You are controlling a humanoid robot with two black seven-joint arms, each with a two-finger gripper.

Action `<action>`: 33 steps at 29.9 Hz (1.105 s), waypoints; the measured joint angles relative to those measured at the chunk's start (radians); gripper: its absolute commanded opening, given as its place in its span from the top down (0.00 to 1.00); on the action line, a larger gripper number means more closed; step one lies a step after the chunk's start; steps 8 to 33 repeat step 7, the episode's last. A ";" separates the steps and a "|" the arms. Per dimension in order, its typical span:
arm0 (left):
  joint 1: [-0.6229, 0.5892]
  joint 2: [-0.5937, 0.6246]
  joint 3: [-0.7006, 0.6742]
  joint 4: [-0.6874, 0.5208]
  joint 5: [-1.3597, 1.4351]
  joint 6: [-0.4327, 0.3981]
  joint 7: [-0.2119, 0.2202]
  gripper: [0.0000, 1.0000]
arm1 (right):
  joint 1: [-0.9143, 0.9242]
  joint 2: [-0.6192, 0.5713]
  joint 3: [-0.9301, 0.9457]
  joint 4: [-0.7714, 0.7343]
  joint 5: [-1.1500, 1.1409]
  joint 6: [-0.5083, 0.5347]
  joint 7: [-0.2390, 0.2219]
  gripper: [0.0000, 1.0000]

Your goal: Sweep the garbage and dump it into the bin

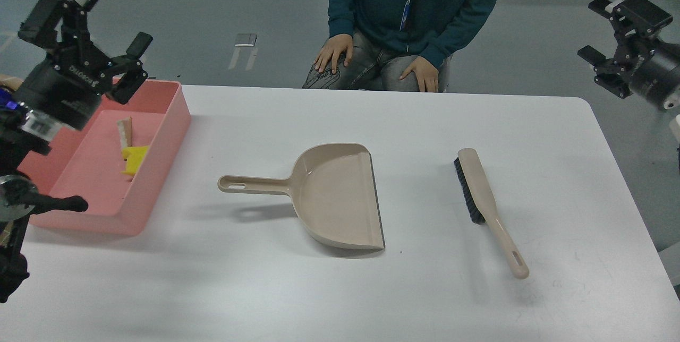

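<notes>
The pink bin (pixel 175 119) stands at the table's left edge. Inside it lie the yellow sponge-like chunk (pixel 135 158) and the white bread-like slice (pixel 125 132) with its tan crust. My left gripper (pixel 116 15) is raised high above the bin's far left corner, open and empty. My right gripper (pixel 596 30) is raised high off the table's far right, open and empty. The beige dustpan (pixel 334 196) lies empty mid-table with its handle pointing left. The beige brush (pixel 481 198) with black bristles lies flat to its right.
A seated person (pixel 404 18) in a dark top faces me across the table's far edge, hands on knees. The white table (pixel 340 289) runs to the front. A checked cloth shows behind the bin at the far left.
</notes>
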 measured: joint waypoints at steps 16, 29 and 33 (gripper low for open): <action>-0.208 -0.142 0.127 0.263 0.006 0.000 -0.008 0.02 | 0.076 0.183 0.004 -0.152 0.022 0.000 0.048 0.00; -0.208 -0.142 0.127 0.263 0.006 0.000 -0.008 0.02 | 0.076 0.183 0.004 -0.152 0.022 0.000 0.048 0.00; -0.208 -0.142 0.127 0.263 0.006 0.000 -0.008 0.02 | 0.076 0.183 0.004 -0.152 0.022 0.000 0.048 0.00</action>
